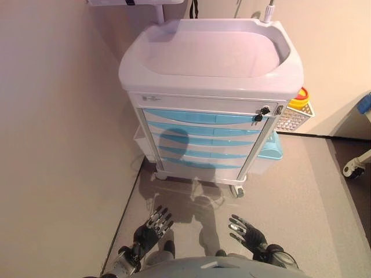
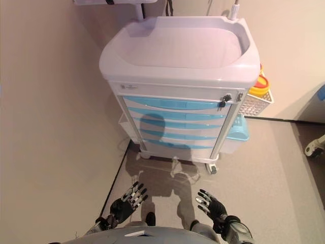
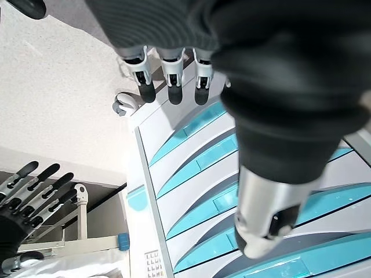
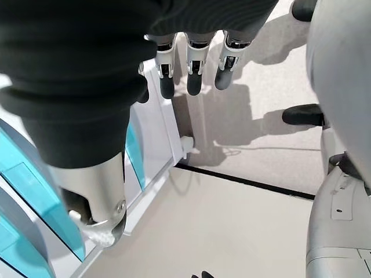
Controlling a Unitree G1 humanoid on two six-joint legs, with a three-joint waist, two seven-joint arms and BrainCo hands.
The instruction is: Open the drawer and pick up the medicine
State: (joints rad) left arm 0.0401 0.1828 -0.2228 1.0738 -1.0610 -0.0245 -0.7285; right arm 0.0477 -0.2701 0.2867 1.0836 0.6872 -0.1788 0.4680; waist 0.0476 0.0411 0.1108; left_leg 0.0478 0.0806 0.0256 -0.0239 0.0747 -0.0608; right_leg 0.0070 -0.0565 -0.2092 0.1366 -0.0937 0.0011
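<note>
Well ahead of both hands, against the wall, we see a white medical cart (image 1: 211, 69) with a recessed top tray and a stack of pale blue drawers (image 1: 203, 136) down its front, every one of them pushed in flush. The top drawer (image 1: 203, 118) sits just under a white panel, and a small dark key lock (image 1: 262, 112) sits at that panel's end, on our right hand's side. On that same side of the cart hangs a white wire basket (image 1: 293, 117) holding a yellow container with a red lid (image 1: 299, 98), and below it a light blue bin (image 1: 271, 147) rests by the cart's foot. Our left hand (image 1: 152, 227) hangs low over the grey floor (image 1: 301, 197), palm down, fingers straight and spread, with nothing in it. Our right hand (image 1: 246, 231) hangs level with it and apart from it, fingers likewise straight and fanned, holding nothing. Both hands are well short of the cart and touch none of its drawers. We cannot see any medicine in these views; with the drawers closed, we cannot tell which one holds it. Far off to the right hand's side, a castor (image 1: 352, 168) of some other piece of furniture stands on the floor.
</note>
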